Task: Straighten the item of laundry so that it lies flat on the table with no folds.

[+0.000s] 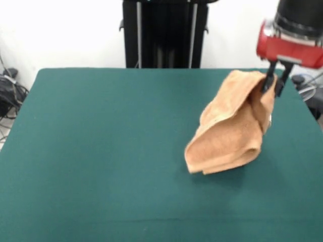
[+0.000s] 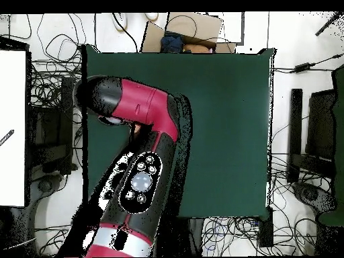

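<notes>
No legible writing. Gripper (image 1: pixel 275 80) pinches the towel (image 1: pixel 229 126) corner, lifting it folded off the green table (image 1: pixel 101 151); white wall behind.

1. The towel (image 1: pixel 229 128) is plain orange-tan terry, with no pattern visible.
2. The bench (image 1: pixel 101 151) is a uniform dark green.
3. The claw (image 1: pixel 275 80) has black fingers under a red housing.
4. The arm (image 2: pixel 144 168) is red and black with grey round buttons.

towel (image 1: pixel 232 126) above table (image 1: pixel 101 151), held in gripper (image 1: pixel 275 83)
</notes>
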`<state>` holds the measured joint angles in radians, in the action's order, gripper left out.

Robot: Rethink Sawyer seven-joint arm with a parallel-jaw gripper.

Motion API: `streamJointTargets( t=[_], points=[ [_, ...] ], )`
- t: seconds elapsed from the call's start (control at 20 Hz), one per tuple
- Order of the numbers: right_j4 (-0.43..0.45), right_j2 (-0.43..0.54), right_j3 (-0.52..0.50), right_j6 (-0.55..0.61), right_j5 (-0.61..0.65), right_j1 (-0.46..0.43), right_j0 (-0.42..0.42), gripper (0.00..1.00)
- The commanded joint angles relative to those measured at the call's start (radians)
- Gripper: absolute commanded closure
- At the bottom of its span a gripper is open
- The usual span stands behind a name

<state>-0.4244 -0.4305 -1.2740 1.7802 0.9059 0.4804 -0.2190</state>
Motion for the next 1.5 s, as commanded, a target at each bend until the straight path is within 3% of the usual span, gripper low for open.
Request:
streamJointTargets(
  t=[0.05, 0.3, 1.05, 1.5],
  points=[
    [0.065, 0.013, -0.088, 0.14, 0.042, 0.068, 0.037, 1.0],
    [0.09, 0.011, -0.061, 0.154, 0.111, 0.093, 0.045, 1.0],
    [0.108, 0.032, -0.076, 0.154, 0.117, 0.112, 0.06, 1.0],
    [0.114, 0.005, 0.002, 0.222, 0.25, 0.123, 0.025, 1.0]
  ],
)
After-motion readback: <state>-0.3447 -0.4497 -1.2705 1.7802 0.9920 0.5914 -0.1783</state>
